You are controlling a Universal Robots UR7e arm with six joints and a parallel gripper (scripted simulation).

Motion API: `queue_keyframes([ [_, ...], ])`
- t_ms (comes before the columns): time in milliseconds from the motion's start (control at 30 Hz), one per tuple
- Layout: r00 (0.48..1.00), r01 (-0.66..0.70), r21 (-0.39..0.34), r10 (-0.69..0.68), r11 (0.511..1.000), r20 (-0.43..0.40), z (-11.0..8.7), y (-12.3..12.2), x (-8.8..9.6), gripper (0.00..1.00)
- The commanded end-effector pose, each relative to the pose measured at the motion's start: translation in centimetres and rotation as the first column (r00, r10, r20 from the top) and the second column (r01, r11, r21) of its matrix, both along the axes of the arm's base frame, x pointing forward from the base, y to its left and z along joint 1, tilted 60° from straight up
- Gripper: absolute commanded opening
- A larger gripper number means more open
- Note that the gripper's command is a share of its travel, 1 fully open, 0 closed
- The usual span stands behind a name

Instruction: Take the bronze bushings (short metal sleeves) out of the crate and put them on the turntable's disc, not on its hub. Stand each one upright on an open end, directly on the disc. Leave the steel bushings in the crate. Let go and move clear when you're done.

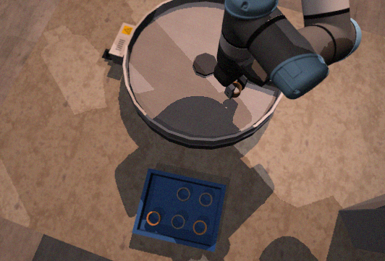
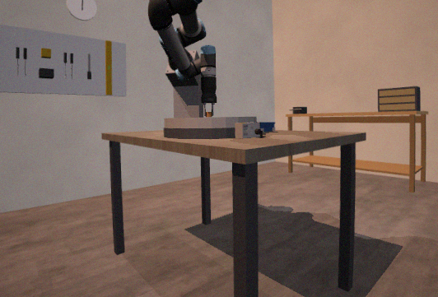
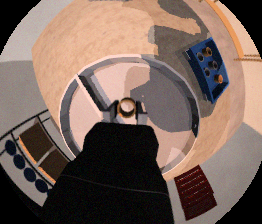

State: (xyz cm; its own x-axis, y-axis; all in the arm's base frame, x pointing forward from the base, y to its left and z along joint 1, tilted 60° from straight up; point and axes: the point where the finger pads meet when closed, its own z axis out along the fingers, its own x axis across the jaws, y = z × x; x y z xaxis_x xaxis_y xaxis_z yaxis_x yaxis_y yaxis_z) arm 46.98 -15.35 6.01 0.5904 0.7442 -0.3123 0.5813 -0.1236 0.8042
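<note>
My gripper point(image 1: 234, 89) point(image 2: 209, 112) point(image 3: 127, 106) is shut on a bronze bushing point(image 1: 237, 87) point(image 3: 125, 106) and holds it upright. It is low over the turntable's grey disc point(image 1: 170, 58) point(image 3: 169, 106), just right of the dark hub point(image 1: 204, 65). I cannot tell whether the bushing touches the disc. The blue crate point(image 1: 145, 202) point(image 3: 195, 56) lies in front of the turntable. It holds two bronze bushings point(image 1: 153, 218) point(image 1: 200, 227) and three duller grey ones point(image 1: 183, 194) point(image 1: 205, 199) point(image 1: 178, 221), all upright.
The disc has a raised rim point(image 1: 188, 135) point(image 2: 198, 132). A small control box with a warning label point(image 1: 121, 40) point(image 2: 246, 129) sits at the turntable's left side. My arm point(image 1: 275, 50) hangs over the disc's right half. A workbench point(image 2: 358, 115) stands far off.
</note>
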Motion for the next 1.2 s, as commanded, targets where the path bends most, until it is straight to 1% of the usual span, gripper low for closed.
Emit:
queue_keyframes([
  [0,1.0,0.0,-0.001,0.0,1.0,0.003,-0.2,-0.5,0.5,0.0],
  [367,1.0,0.0,-0.001,0.0,1.0,0.003,-1.0,-1.6,1.5,0.0],
  [1167,1.0,0.0,-0.001,0.0,1.0,0.003,-1.1,-1.7,1.6,0.0],
])
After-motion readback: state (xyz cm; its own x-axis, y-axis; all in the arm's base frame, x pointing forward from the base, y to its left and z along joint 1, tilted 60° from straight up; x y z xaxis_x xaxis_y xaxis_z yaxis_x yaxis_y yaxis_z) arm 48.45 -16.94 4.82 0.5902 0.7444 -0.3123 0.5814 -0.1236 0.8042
